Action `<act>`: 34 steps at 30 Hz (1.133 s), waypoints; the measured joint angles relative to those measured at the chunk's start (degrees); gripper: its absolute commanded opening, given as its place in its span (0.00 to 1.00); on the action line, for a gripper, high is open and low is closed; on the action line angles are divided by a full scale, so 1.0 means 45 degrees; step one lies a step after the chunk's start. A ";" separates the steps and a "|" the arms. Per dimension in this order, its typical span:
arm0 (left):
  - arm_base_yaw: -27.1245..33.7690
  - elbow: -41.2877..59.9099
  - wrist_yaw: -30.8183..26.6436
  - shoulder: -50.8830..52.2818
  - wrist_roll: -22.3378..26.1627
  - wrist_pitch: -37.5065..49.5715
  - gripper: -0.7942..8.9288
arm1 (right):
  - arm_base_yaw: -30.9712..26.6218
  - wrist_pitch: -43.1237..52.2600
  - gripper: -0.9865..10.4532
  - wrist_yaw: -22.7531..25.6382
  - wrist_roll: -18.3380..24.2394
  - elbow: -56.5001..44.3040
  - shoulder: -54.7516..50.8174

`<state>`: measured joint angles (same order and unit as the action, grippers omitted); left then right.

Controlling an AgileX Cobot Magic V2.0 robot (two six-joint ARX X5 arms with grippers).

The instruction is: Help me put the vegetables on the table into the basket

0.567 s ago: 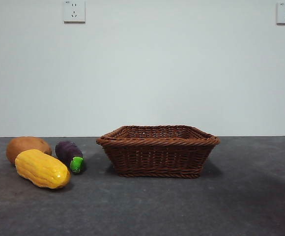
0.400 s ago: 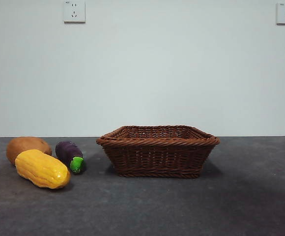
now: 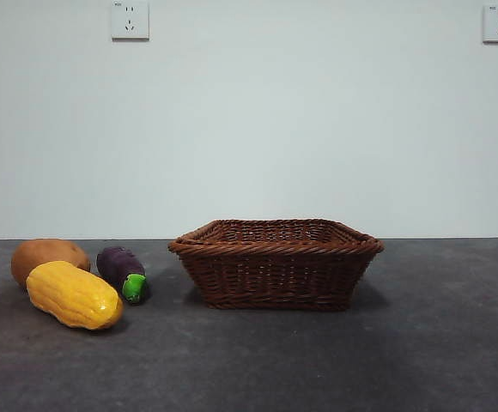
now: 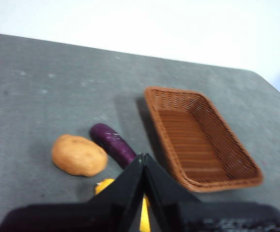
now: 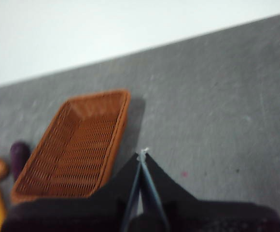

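Plainly nothing is gathered yet: potato [image 3: 49,257], yellow squash [image 3: 74,294] and eggplant [image 3: 122,270] lie clustered beside the empty wicker basket [image 3: 276,266]. Left gripper [image 4: 143,159] (jaws together, like the right gripper [image 5: 142,155]) should open before descending on the squash.

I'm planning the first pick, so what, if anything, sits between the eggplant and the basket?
Nothing visible does. The eggplant lies on bare table beside the basket, with only a strip of open surface between them. The potato and yellow vegetable lie on its far side, away from the basket.
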<state>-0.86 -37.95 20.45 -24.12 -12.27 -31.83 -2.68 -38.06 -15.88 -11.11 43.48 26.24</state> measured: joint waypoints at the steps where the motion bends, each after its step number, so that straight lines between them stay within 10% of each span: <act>1: 0.0000 -0.0423 0.0126 -0.0296 0.0155 -0.0384 0.08 | 0.0000 -0.0529 0.08 -0.0185 0.0238 0.0505 0.0389; 16: 0.0000 -0.3191 0.2137 -0.2307 0.2263 -0.3390 0.09 | 0.0010 -0.4969 0.09 -0.2365 0.3128 0.4410 0.3361; 18: 0.0000 -0.3191 0.2667 -0.2458 0.2259 -0.3410 0.29 | 0.0010 -0.4964 0.16 -0.2798 0.3152 0.4410 0.3405; 20: 0.0000 -0.3191 0.2730 -0.2603 0.2244 -0.3410 0.67 | 0.0010 -0.4954 0.44 -0.2977 0.3157 0.4410 0.3512; 22: 0.0000 -0.3225 0.2807 -0.2739 0.2147 -0.3434 0.70 | 0.0010 -0.4959 0.65 -0.3011 0.3143 0.4410 0.3614; 34: 0.0000 -0.4449 0.3050 -0.3968 0.2084 -0.3589 0.70 | 0.0248 -0.3575 0.64 -0.3240 0.2812 0.4527 0.5547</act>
<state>-0.86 -57.98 34.17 -41.98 -2.90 -47.99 -1.56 -54.15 -30.46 1.54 63.86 51.20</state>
